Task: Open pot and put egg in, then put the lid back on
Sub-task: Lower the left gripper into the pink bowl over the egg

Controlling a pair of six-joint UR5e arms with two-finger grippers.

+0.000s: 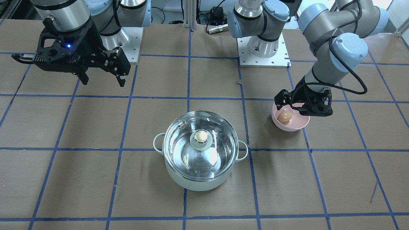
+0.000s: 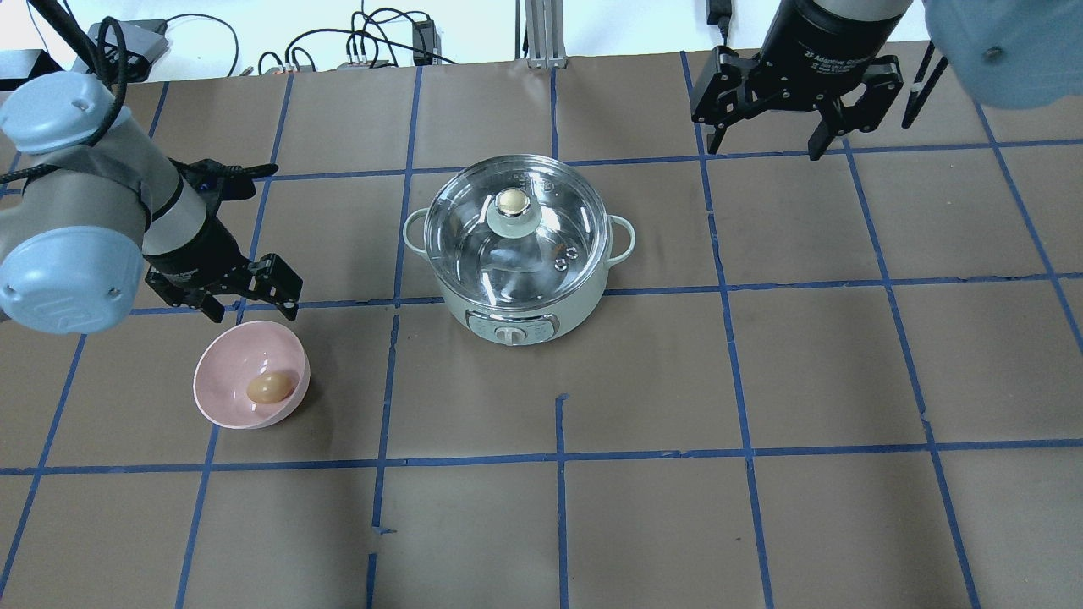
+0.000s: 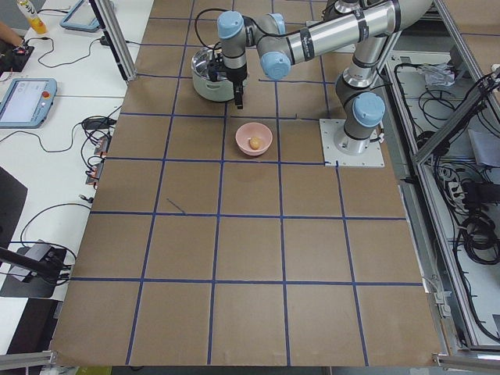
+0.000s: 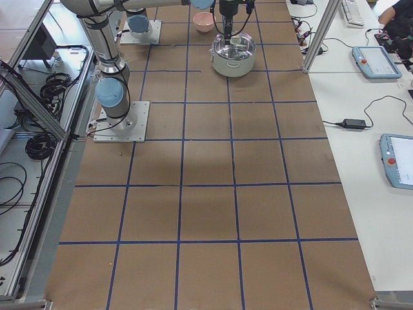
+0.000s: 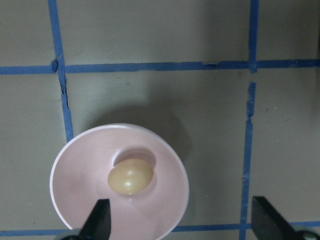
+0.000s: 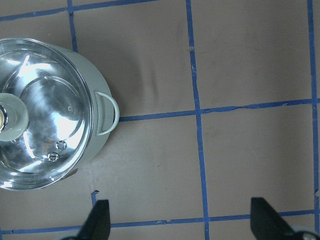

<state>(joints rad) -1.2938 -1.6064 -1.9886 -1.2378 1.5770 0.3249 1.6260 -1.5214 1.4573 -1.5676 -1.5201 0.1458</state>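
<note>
Both sets of jaws wide, nothing held, opening step ahead
Left gripper (image 2: 245,301) hangs by the smooth pink bowl (image 2: 211,364) holding the tan oval egg (image 2: 266,388); close gently across its short axis; mid-table, the mint pot (image 2: 508,326) wears its slick glass dome lid (image 2: 550,228); the right gripper (image 2: 766,145), well apart, should probably centre on the round knob (image 2: 511,203) first and lift straight up

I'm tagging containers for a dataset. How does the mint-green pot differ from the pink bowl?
The pot is much larger than the pink bowl. The pot is covered by its glass lid; the pink bowl is open. The pink bowl holds the egg; the pot shows none inside. The pot has two loop handles, the pink bowl none. Both are round.
</note>
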